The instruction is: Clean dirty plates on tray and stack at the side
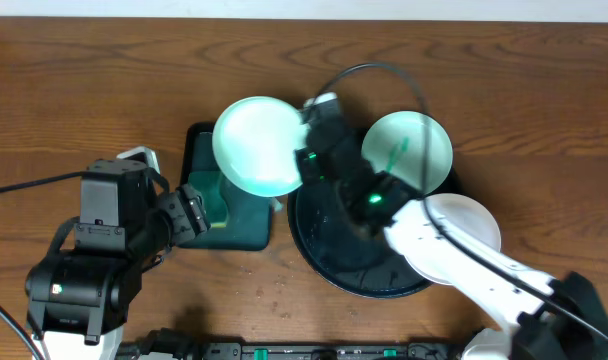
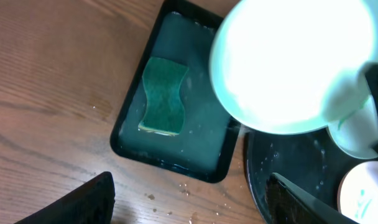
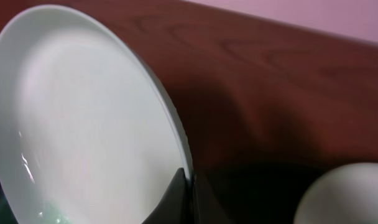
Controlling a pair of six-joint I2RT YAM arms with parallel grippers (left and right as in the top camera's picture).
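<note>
My right gripper (image 1: 306, 150) is shut on the rim of a white plate (image 1: 256, 145) and holds it in the air over the dark-green tray (image 1: 196, 138). This plate fills the left half of the right wrist view (image 3: 83, 124), pinched between the fingers (image 3: 190, 186). Two more plates rest on the round black tray (image 1: 329, 255): one with a teal smear (image 1: 409, 148) at its far side, one white (image 1: 464, 225) at its right, partly under my right arm. My left gripper (image 1: 196, 212) is open and empty, next to the green tray's left side, above bare wood (image 2: 189, 199).
A green sponge (image 2: 164, 96) lies in the rectangular dark-green tray (image 2: 130, 134), which holds a film of water. Water droplets dot the wood (image 2: 195, 186) in front of it. A black cable (image 1: 384, 72) arcs over the far plate.
</note>
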